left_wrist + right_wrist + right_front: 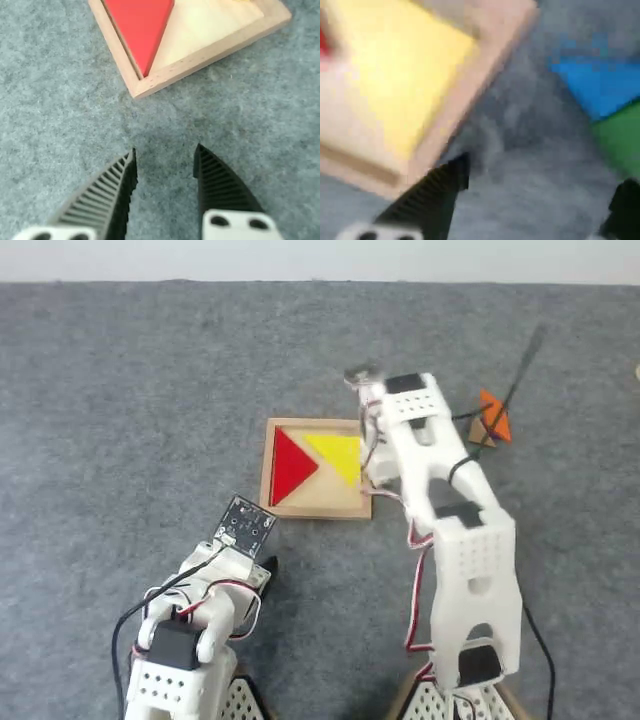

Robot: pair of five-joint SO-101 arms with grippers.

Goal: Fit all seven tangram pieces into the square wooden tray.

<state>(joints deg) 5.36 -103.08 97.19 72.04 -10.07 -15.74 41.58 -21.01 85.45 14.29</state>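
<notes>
The square wooden tray (315,508) lies mid-table and holds a red triangle (289,465) and a yellow triangle (338,455). My left gripper (165,155) is open over bare carpet, just short of the tray's near corner (140,90), with the red triangle (142,25) beyond. My right gripper (535,200) is open, low over the carpet beside the tray's edge (470,100), between the yellow triangle (405,75) and a blue piece (600,85) touching a green piece (620,140). An orange piece (494,416) lies against a brown piece (481,433) to the tray's right.
Grey carpet (130,420) covers the table. The white right arm (450,520) stretches along the tray's right side. A thin dark cable (520,375) runs over the orange piece. The left arm (195,620) sits at the near left.
</notes>
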